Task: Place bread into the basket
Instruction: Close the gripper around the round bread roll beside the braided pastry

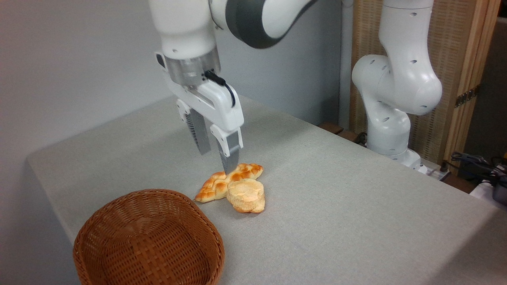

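Note:
The bread (246, 194), a small pale round bun with darker edges, lies on the grey table (336, 206) touching a longer glossy braided loaf (225, 181) behind it. The brown wicker basket (119, 221) stands at the front left, with nothing visible inside. My gripper (217, 159) hangs open just above and behind the two pieces, its nearer fingertip over the braided loaf. Nothing is between its fingers.
The arm's white base (390, 130) stands at the table's far right edge. Cables and a dark object (487, 170) lie off the table at the right. A wooden slatted screen (455, 71) stands behind.

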Controlling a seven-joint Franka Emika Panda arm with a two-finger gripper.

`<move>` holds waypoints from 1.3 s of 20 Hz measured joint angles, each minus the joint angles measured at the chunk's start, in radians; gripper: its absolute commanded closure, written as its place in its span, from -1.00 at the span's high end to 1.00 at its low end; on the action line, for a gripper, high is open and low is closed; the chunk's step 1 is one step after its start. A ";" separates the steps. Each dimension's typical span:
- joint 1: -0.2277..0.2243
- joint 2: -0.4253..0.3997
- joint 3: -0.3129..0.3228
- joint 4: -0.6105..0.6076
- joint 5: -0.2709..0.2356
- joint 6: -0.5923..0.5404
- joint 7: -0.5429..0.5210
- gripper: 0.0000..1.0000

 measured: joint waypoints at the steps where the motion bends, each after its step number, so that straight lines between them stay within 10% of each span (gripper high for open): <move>1: 0.000 -0.011 0.000 -0.043 0.023 0.029 0.015 1.00; 21: -0.001 0.024 0.000 -0.224 0.107 0.173 0.119 1.00; 26: -0.003 0.034 -0.002 -0.224 0.107 0.175 0.120 -0.07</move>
